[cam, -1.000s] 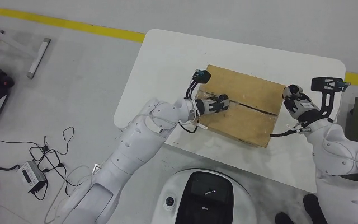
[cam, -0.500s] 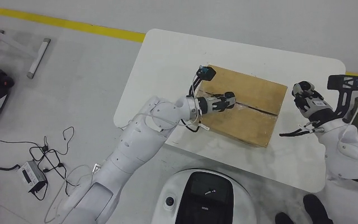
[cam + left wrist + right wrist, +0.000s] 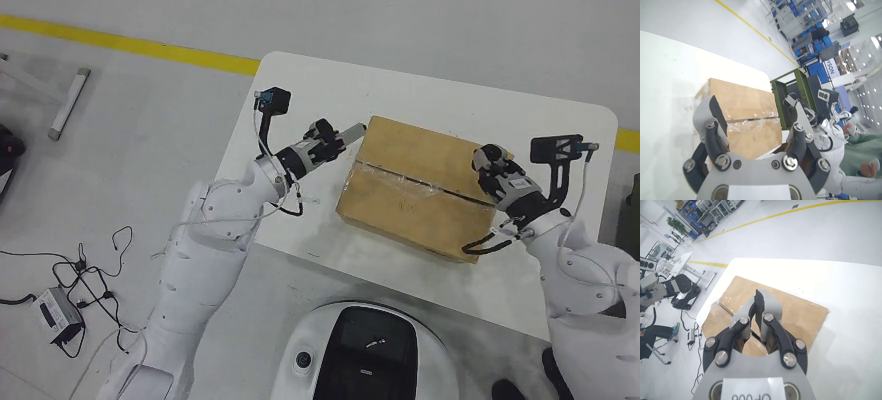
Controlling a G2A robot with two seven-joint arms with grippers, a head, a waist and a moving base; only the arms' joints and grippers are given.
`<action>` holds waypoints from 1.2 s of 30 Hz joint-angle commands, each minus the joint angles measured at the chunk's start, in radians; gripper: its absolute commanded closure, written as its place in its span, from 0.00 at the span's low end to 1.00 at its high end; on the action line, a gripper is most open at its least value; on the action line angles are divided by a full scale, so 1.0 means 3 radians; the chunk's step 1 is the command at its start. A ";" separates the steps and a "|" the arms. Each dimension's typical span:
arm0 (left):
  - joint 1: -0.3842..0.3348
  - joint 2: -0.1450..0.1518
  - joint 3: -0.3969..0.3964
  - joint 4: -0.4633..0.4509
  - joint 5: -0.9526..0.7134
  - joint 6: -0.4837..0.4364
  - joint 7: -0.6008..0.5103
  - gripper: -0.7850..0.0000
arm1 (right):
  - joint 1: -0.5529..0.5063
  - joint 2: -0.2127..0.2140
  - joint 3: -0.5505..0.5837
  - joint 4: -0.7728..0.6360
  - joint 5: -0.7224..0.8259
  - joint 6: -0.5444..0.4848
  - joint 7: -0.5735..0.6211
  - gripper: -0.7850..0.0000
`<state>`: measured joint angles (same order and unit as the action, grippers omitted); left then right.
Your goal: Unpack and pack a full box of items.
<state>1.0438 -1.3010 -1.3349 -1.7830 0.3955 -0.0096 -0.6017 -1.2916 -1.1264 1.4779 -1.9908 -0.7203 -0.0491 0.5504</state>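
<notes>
A closed brown cardboard box (image 3: 420, 185) lies on the white table (image 3: 300, 90), with clear tape (image 3: 745, 124) wrinkled along its top seam. Just off the box's left end, my left gripper (image 3: 350, 132) is open; in its wrist view (image 3: 753, 111) the two fingers frame the box with nothing between them. My right gripper (image 3: 485, 157) sits over the box's right end, above the seam. Its wrist view shows the gripper (image 3: 758, 306) shut, the dark pads pressed together over the box top (image 3: 795, 313), and nothing visibly held.
The table has bare room behind the box and along its left side. A green cart (image 3: 791, 83) stands off the table's right end. Cables and a power brick (image 3: 60, 310) lie on the floor to the left.
My left gripper has drawn back from the middle of the seam to just past the box's left end. The right gripper swung off to the right, then came back over the right end.
</notes>
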 commanded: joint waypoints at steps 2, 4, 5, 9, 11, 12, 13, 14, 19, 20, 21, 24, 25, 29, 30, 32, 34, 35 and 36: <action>0.0147 0.0034 -0.0218 -0.0062 0.0163 0.0086 0.0129 0.00 | 0.0042 -0.0026 -0.0275 0.0015 -0.0034 -0.0035 -0.0096 1.00; 0.0230 0.0050 -0.0341 -0.0091 0.0233 0.0173 0.0199 0.00 | 0.0104 -0.0047 -0.0482 0.0059 -0.0118 -0.0037 -0.0133 1.00; 0.0267 0.0057 -0.0389 -0.0114 0.0245 0.0200 0.0216 0.00 | 0.0149 -0.0060 -0.0581 0.0088 -0.0141 -0.0022 -0.0170 1.00; 0.0388 0.0082 -0.0571 -0.0189 0.0307 0.0314 0.0266 0.00 | 0.0373 -0.0123 -0.0972 0.0267 -0.0268 0.0067 -0.0292 1.00; 0.0403 0.0085 -0.0593 -0.0206 0.0307 0.0329 0.0267 0.00 | 0.0504 -0.0161 -0.1152 0.0396 -0.0321 0.0118 -0.0351 1.00; 0.0403 0.0085 -0.0593 -0.0206 0.0307 0.0329 0.0267 0.00 | 0.0568 -0.0180 -0.1235 0.0464 -0.0351 0.0150 -0.0381 1.00; 0.0403 0.0085 -0.0593 -0.0206 0.0307 0.0329 0.0267 0.00 | 0.0630 -0.0201 -0.1320 0.0522 -0.0342 0.0166 -0.0394 1.00; 0.0403 0.0085 -0.0593 -0.0206 0.0307 0.0329 0.0267 0.00 | 0.0692 -0.0220 -0.1396 0.0582 -0.0352 0.0178 -0.0405 1.00; 0.0403 0.0085 -0.0593 -0.0206 0.0307 0.0329 0.0267 0.00 | 0.0896 -0.0298 -0.1670 0.0904 -0.0442 0.0312 -0.0389 1.00; 0.0403 0.0085 -0.0593 -0.0206 0.0307 0.0329 0.0267 0.00 | 0.0913 -0.0309 -0.1688 0.0947 -0.0439 0.0347 -0.0396 1.00; 0.0403 0.0085 -0.0593 -0.0206 0.0307 0.0329 0.0267 0.00 | 0.0921 -0.0317 -0.1694 0.0988 -0.0440 0.0387 -0.0388 1.00; 0.0403 0.0085 -0.0593 -0.0206 0.0307 0.0329 0.0267 0.00 | 0.0901 -0.0318 -0.1662 0.1010 -0.0482 0.0436 -0.0329 1.00; 0.0403 0.0085 -0.0593 -0.0206 0.0307 0.0329 0.0267 0.00 | 0.0879 -0.0313 -0.1628 0.1001 -0.0490 0.0443 -0.0312 1.00; 0.0403 0.0085 -0.0593 -0.0206 0.0307 0.0329 0.0267 0.00 | 0.0728 -0.0274 -0.1418 0.0869 -0.0521 0.0463 -0.0224 1.00; 0.0403 0.0085 -0.0593 -0.0206 0.0307 0.0329 0.0267 0.00 | 0.0680 -0.0260 -0.1358 0.0830 -0.0553 0.0460 -0.0181 1.00; 0.0403 0.0085 -0.0593 -0.0206 0.0307 0.0329 0.0267 0.00 | 0.0580 -0.0233 -0.1227 0.0724 -0.0573 0.0448 -0.0119 1.00; 0.0403 0.0085 -0.0593 -0.0206 0.0307 0.0329 0.0267 0.00 | 0.0479 -0.0207 -0.1087 0.0644 -0.0593 0.0427 -0.0055 1.00; 0.0403 0.0085 -0.0593 -0.0206 0.0307 0.0329 0.0267 0.00 | 0.0432 -0.0195 -0.1019 0.0603 -0.0591 0.0418 -0.0021 1.00; 0.0403 0.0085 -0.0593 -0.0206 0.0307 0.0329 0.0267 0.00 | 0.0389 -0.0183 -0.0950 0.0569 -0.0604 0.0413 0.0014 1.00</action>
<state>1.1648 -1.2754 -1.5127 -1.8448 0.4877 0.0892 -0.5216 -1.1591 -1.1854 1.1659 -1.8079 -0.8987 0.0768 0.5419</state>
